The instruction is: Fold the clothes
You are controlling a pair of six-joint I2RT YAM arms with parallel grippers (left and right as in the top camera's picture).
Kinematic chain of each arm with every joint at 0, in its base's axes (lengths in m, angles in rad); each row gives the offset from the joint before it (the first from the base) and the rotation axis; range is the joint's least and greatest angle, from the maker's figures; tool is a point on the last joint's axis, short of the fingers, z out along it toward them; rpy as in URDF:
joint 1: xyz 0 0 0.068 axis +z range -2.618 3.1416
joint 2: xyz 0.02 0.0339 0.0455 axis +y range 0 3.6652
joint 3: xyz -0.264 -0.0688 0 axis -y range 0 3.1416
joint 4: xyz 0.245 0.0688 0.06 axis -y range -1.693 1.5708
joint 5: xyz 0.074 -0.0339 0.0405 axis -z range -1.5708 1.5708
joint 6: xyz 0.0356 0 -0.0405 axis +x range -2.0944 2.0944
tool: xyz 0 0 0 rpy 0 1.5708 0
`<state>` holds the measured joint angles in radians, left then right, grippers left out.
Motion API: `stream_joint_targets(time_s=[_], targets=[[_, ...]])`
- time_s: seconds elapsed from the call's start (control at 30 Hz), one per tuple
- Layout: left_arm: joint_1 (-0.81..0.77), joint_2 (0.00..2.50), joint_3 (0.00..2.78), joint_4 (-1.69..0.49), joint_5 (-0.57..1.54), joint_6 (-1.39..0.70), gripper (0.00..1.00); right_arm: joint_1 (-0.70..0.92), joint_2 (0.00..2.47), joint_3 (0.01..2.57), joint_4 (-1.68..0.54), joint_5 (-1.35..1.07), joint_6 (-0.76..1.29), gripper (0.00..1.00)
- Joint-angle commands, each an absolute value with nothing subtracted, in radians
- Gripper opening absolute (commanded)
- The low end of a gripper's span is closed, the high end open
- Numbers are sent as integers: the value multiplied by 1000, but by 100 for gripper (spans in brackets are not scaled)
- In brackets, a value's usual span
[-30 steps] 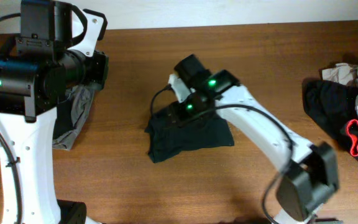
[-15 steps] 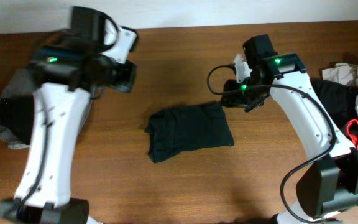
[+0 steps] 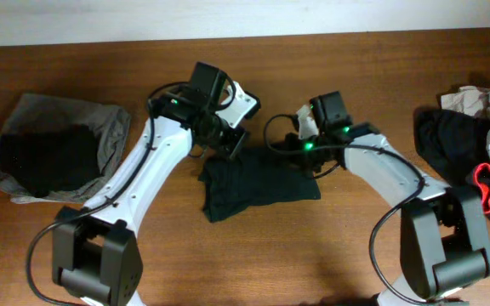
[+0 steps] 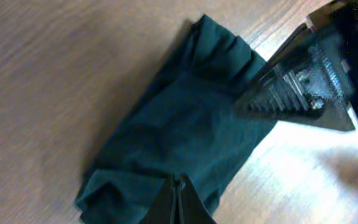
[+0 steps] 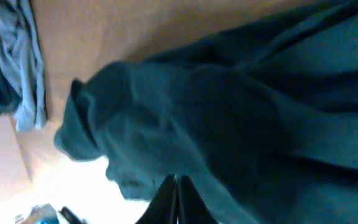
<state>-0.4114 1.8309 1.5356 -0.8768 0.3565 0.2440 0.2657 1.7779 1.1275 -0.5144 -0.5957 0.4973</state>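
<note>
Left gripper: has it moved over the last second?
Yes. In the overhead view the left gripper swung rightward from above the grey garment to the far left corner of the folded black T-shirt, which stayed put.

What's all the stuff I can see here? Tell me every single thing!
black T-shirt: one, black, folded, middle of the table
grey cloth: one, grey, left side, under a dark garment
clothes pile: one, black, beige and red-trimmed, right edge
table: one, brown wood, under everything
left arm, right arm: two, white and black, reaching from the near edge
left end effector, right end effector: two, black, both shut at the T-shirt's far edge
</note>
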Motion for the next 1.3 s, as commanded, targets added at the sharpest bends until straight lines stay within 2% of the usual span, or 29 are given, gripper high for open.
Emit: stream_joint_targets(time_s=[0.0,0.2,0.37,0.53,0.67,0.7,0.73,0.8,0.83,0.9,0.93,1.07,1.27], targets=[[-412,1884,1458,-815,358,287,2,290,1776,1072,-450,-502,665,4],[-413,1968,1398,-760,184,288,2,294,1776,1036,-384,-430,710,4],[-412,2037,1394,-787,121,287,1,294,1776,1036,-381,-406,716,4],[-411,2027,1396,-854,-10,200,1,294,1780,1031,-389,-404,716,4],[-404,1983,1397,-854,-23,188,1,277,1787,1031,-390,-385,700,4],[-403,1973,1397,-851,-23,188,1,263,1786,1032,-369,-405,652,8],[-403,1967,1397,-847,-22,188,1,247,1785,1034,-346,-444,570,15],[-403,1961,1397,-838,-22,188,1,199,1785,1044,-338,-544,442,39],[-403,1961,1397,-837,-19,188,2,176,1785,1049,-345,-581,406,47],[-403,1961,1397,-838,-15,188,2,117,1785,1055,-371,-640,347,56],[-403,1961,1397,-837,-15,188,2,84,1785,1055,-386,-654,327,59],[-403,1961,1397,-827,-15,188,2,-13,1789,1055,-463,-686,244,60],[-403,1961,1401,-828,-14,187,2,8,1818,1045,-482,-677,213,61]])
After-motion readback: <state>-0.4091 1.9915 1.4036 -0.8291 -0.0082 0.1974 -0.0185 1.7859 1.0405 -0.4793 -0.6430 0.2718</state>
